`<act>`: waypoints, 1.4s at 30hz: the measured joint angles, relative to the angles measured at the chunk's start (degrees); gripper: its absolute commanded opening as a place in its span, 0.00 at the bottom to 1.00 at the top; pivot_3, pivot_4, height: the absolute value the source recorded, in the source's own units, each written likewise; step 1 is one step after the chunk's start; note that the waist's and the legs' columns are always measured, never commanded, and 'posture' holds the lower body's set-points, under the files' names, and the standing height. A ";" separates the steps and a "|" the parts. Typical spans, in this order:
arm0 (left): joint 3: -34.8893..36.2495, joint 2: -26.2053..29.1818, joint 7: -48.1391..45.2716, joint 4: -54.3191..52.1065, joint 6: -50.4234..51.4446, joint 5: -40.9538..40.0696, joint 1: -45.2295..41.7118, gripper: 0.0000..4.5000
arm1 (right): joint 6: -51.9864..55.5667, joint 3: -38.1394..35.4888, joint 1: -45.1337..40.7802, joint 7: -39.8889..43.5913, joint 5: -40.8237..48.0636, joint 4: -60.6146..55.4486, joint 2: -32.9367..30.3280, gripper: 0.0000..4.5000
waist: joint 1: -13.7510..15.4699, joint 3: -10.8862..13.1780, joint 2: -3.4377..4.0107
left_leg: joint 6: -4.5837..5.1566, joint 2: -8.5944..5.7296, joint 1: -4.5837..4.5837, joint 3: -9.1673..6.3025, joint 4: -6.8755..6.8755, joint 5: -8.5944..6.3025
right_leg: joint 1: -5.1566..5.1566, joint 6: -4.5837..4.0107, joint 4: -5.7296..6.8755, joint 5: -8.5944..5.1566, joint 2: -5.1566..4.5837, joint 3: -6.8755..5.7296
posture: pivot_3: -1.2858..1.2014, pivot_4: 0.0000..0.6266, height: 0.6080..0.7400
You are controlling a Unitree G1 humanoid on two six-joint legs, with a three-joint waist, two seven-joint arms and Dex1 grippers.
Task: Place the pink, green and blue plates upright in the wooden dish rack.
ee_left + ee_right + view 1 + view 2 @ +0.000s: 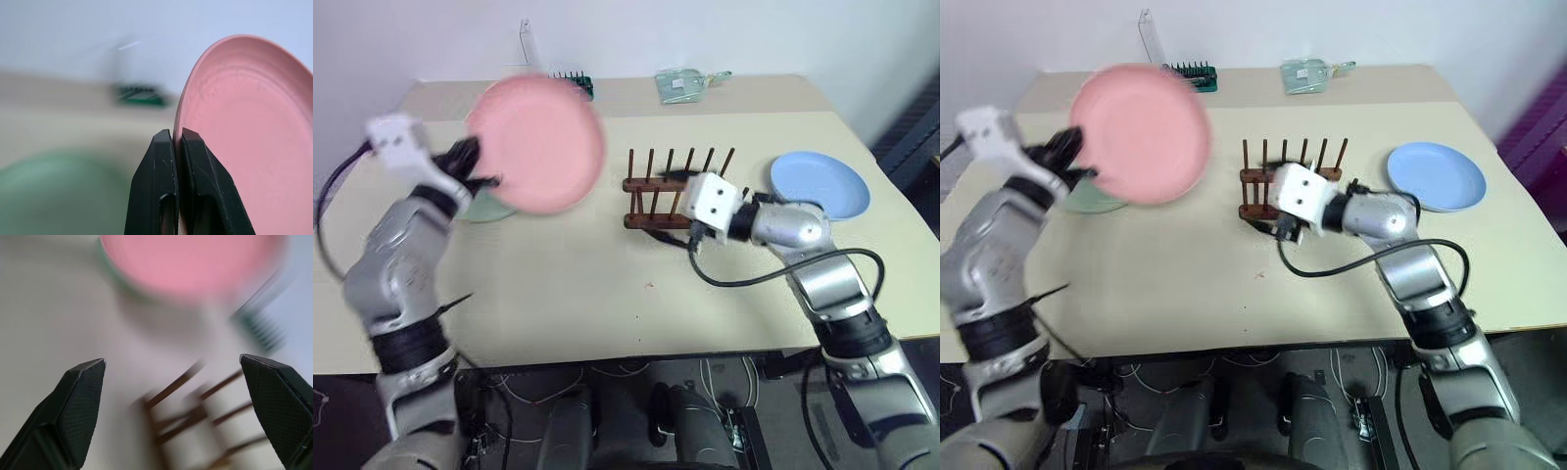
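Pink plate (537, 142) held up in the air above the left side of the table (607, 304), its face tilted toward me, lifted clear of the green plate (487, 206) that lies flat on the tabletop just beneath it. My left gripper (177, 142) has its two black fingers pinched tight on the pink plate's rim, one finger on each face, as the left wrist view shows. The plate looks like thin, stiff plastic — light, I judge, and smooth enough to swivel in a rim pinch, so the edge is the right place to hold it, with the disc kept close to vertical for sliding between pegs.

The wooden dish rack (672, 186) stands near the middle of the table, to the right of the raised plate, dark upright pegs in two rows, no plate in it yet. My right gripper (171, 396) hovers just beside the rack with its fingers spread wide and nothing between them. The blue plate (819, 185) lies flat further right, well apart from the rack. At the far edge of the table sit a small green object (574, 82) and a clear packet (683, 84).
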 measured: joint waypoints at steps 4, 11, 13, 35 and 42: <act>-4.48 -3.72 3.64 0.55 1.42 0.59 -6.15 0.01 | -8.19 2.53 -2.42 -6.20 -10.72 6.42 -0.22 1.00 | -0.28 0.03 -0.04 | -0.03 0.01 -0.01 0.10 -0.03 0.04 | -0.11 0.02 0.04 0.01 0.06 0.04 | 0.52 0.24 0.92; -6.60 -5.01 4.48 0.27 5.33 -0.76 -7.12 0.00 | -15.35 5.20 -3.16 -12.27 -22.62 9.78 -0.31 0.88 | -0.22 0.04 -0.05 | -0.11 0.04 0.02 0.06 -0.03 0.08 | -0.10 0.02 0.09 0.00 0.10 0.04 | 0.52 0.24 0.92; -6.60 -5.01 4.49 0.11 5.90 -0.97 -7.11 0.00 | -16.52 5.57 -3.18 -13.67 -24.78 10.85 -0.26 0.72 | -0.17 0.04 -0.04 | -0.11 0.04 0.02 0.05 -0.03 0.08 | -0.10 0.02 0.09 0.00 0.09 0.04 | 0.52 0.24 0.92; 4.25 -6.11 10.83 2.84 -4.61 -7.27 -11.68 0.76 | -14.17 -6.61 -3.22 -17.84 -16.15 13.58 1.35 0.00 | -0.30 0.10 -0.12 | -0.12 0.02 0.07 0.05 -0.07 0.10 | -0.06 -0.02 0.12 0.03 0.14 0.04 | 0.52 0.24 0.92; -11.84 7.42 -13.26 3.78 -9.18 0.10 9.44 0.76 | 25.47 -30.67 -2.92 -11.33 29.47 1.81 6.48 0.00 | -0.07 0.10 0.01 | -0.11 0.14 0.14 0.04 -0.02 0.08 | 0.03 -0.25 0.14 0.14 0.03 0.07 | 0.52 0.24 0.92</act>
